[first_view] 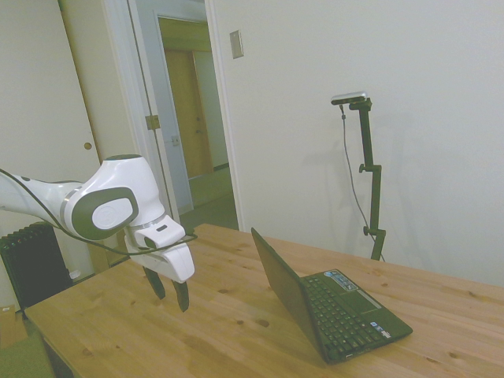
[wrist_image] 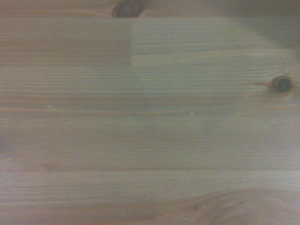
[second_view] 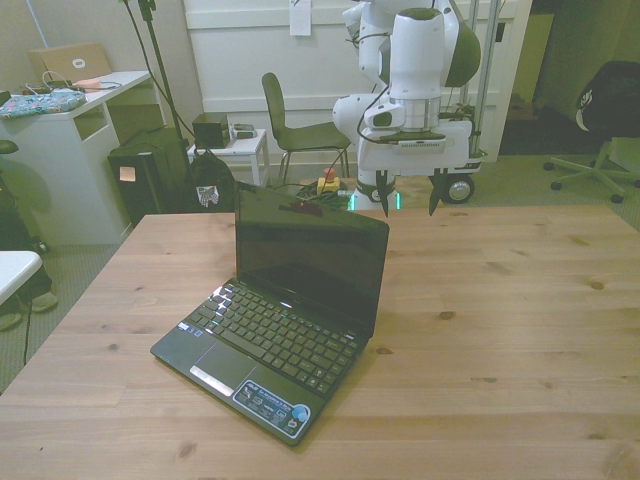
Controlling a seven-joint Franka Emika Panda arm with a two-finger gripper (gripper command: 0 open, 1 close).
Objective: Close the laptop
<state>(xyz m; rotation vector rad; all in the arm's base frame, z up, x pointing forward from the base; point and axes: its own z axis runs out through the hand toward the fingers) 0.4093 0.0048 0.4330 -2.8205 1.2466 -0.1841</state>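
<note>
Well behind the open laptop (second_view: 290,310), fingers (second_view: 384,196) spread wide, empty

Setting: office-type room used as a robot lab. Evidence: wooden table (second_view: 520,300), white desk (second_view: 70,130), 1 grey chair (second_view: 295,125), swivel office chair (second_view: 600,140), open doorway (first_view: 193,118) to a corridor, radiator (first_view: 31,264).

Hidden and unreadable parts

The small black open laptop (second_view: 283,310) shows palm-rest stickers (second_view: 272,405) too small to read; its lid's back stays hidden in the front view.
</note>
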